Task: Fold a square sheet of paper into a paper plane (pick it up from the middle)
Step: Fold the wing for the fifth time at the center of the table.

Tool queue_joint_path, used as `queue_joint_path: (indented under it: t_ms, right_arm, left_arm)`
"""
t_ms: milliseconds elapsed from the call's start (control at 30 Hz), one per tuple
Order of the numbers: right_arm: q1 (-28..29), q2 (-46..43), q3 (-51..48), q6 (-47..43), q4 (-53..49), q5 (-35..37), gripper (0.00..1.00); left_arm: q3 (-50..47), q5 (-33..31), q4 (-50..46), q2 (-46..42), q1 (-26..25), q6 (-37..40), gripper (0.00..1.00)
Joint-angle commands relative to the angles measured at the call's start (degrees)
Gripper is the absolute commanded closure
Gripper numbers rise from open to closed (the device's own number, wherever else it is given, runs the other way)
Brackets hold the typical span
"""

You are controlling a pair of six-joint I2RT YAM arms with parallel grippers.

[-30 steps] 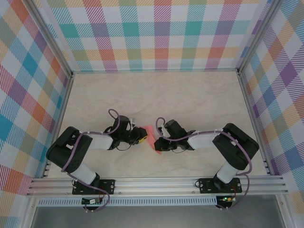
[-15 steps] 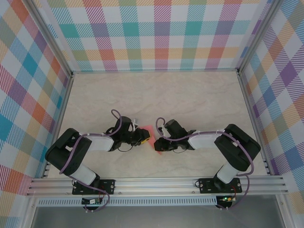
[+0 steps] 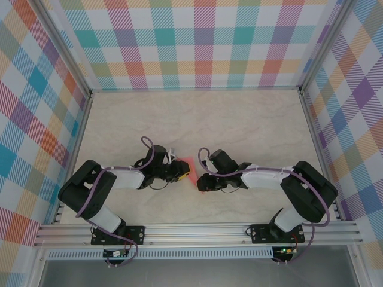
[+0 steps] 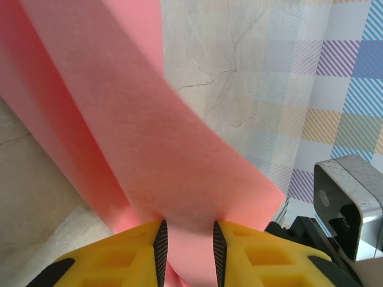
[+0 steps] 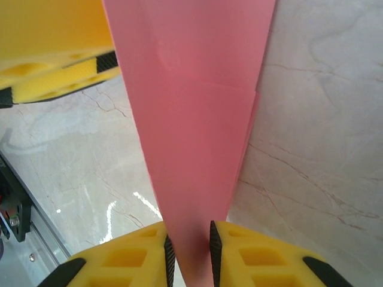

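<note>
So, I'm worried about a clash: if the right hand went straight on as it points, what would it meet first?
Beyond the pink paper it grips, probably the left hand, facing it close ahead, slightly off-line; depth is unclear.

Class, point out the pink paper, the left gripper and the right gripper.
pink paper (image 4: 137,155): left wrist view, on its broad folded flap.
left gripper (image 4: 188,239): left wrist view, midway between its yellow jaws.
right gripper (image 5: 190,239): right wrist view, midway between its yellow jaws.

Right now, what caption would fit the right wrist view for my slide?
Right claw pinching the folded pink paper over the pale table.
</note>
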Motion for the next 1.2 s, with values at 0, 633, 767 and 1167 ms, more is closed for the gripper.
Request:
queue_joint_path:
  t_ms: [0,633,767,1167]
  right_arm:
    - [0.5,-0.7,1.7,-1.3,-1.7,-0.1,0.81]
    - [2.0,4.2,4.5,-2.5,0.3,-1.1,0.87]
    - [2.0,3.1,4.3,-2.0,0.4,0.2,0.79]
    - [2.4,0.1,3.6,-1.1,1.2,4.6,0.73]
  left_arm:
    - [0.7,0.9,1.2,0.4,-0.5,0.8,0.72]
    - [-2.6,-0.4,-2.2,-3.0,-0.6,2.0,0.74]
    - [-2.6,-0.6,-1.8,-1.8,-0.8,1.9,0.76]
    - [-0.9,-0.5,-1.1,1.2,-1.1,1.7,0.81]
